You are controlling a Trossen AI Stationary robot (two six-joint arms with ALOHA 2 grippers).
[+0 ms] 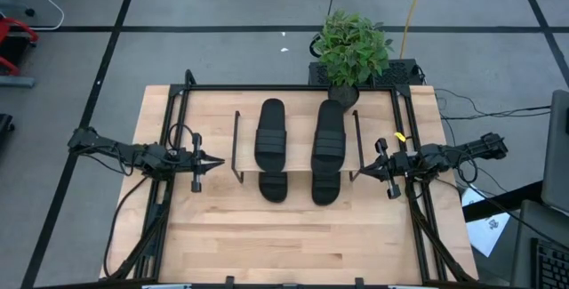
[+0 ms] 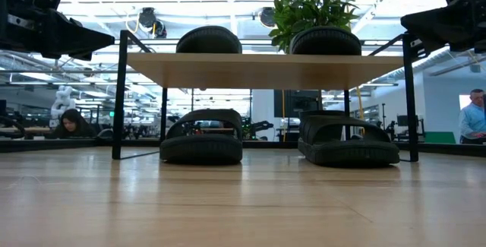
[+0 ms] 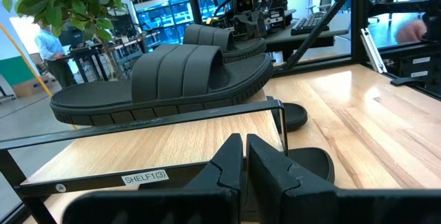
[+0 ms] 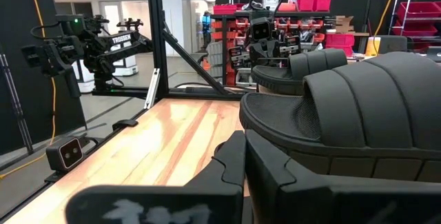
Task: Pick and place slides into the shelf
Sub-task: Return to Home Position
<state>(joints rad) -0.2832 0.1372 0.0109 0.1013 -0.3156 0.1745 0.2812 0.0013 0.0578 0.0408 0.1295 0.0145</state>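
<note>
The shelf [image 1: 295, 172] stands mid-table, a light wooden board on a black wire frame [image 2: 258, 68]. Two black slides [image 1: 270, 133] [image 1: 329, 138] lie side by side on the board. Two more slides [image 2: 201, 137] [image 2: 348, 140] rest on the table under it, their near ends sticking out [image 1: 273, 185] [image 1: 325, 187]. My left gripper [image 1: 216, 160] hovers shut just left of the shelf, pointing at it [image 3: 244, 148]. My right gripper [image 1: 356, 174] hovers shut at the shelf's right end, close beside the right top slide [image 4: 358, 107]. Neither touches anything.
A potted plant [image 1: 353, 49] stands at the table's far edge behind the shelf. Black rails [image 1: 404, 129] run along the table's far, left and right sides. The near half of the table [image 1: 293, 244] is bare wood. People [image 2: 72, 121] [image 2: 474, 114] show in the room beyond.
</note>
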